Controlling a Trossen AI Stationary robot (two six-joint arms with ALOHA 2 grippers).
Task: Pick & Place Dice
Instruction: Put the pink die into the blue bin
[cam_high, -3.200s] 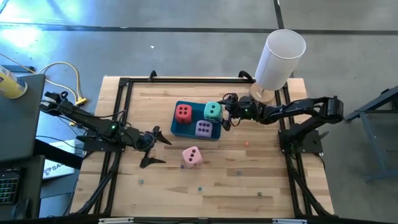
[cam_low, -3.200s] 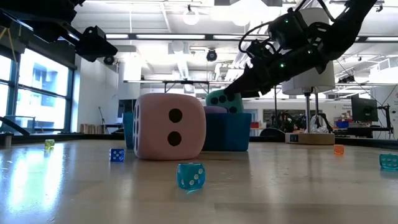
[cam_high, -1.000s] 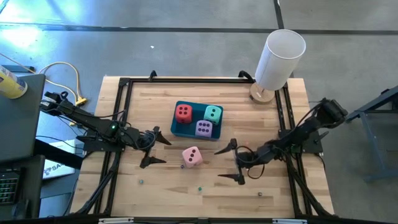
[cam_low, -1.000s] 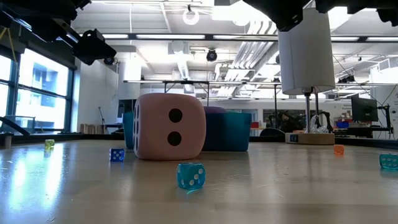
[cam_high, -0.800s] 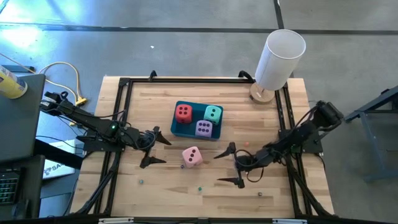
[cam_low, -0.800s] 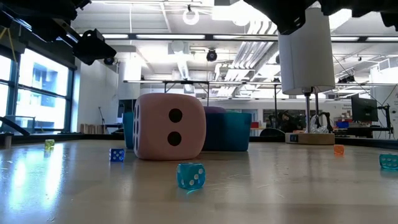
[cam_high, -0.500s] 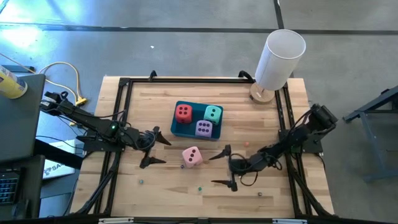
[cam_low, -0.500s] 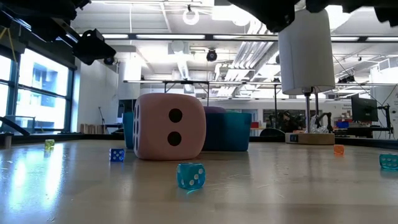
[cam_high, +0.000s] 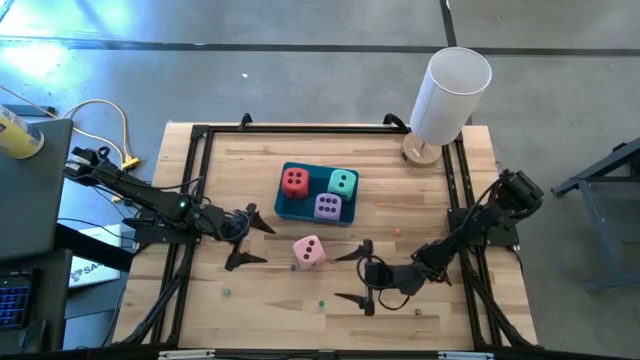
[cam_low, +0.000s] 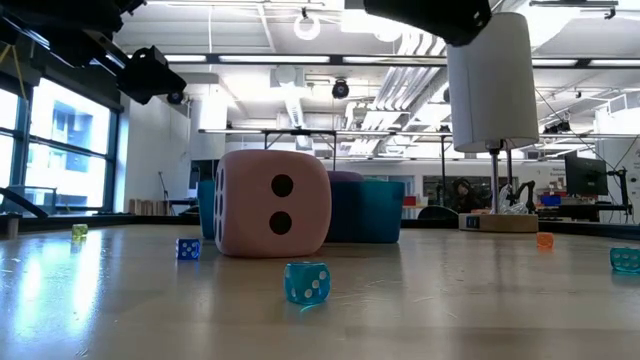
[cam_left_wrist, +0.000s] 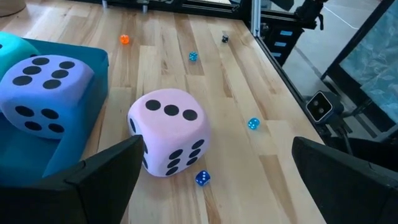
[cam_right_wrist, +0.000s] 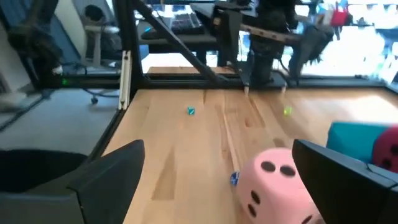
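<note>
The blue tray (cam_high: 284, 205) sits a little above the middle of the table (cam_high: 430, 200) in the high view. Three dice lie in it: the red die (cam_high: 294, 182) at the tray's 10 o'clock corner, the teal die (cam_high: 343, 182) at its 2 o'clock corner, and the purple die (cam_high: 327, 206) at about 5 o'clock. The pink die (cam_high: 309, 251) is outside the tray, on the bare wood at 6 o'clock from it, near but not touching.

The right gripper (cam_high: 353, 273) is high over the table at 4 o'clock from the pink die, near it but apart from it. Its two fingers are spread wide and hold nothing. In the right wrist view the pink die (cam_right_wrist: 278, 185) shows between the two dark fingers (cam_right_wrist: 106, 177), with two of the three dots on its upper face.

The left gripper (cam_high: 249, 237) waits at 9 o'clock from the pink die, well apart from it. Its fingers are also spread and empty. In the left wrist view the pink die (cam_left_wrist: 168, 130) stands just beside the tray (cam_left_wrist: 74, 140), with the purple die (cam_left_wrist: 43, 93) inside.

A white cylinder (cam_high: 450, 95) stands at the table's 1 o'clock corner. Tiny dice (cam_low: 306, 282) are scattered on the wood in front of the pink die (cam_low: 271, 203) in the low view.
</note>
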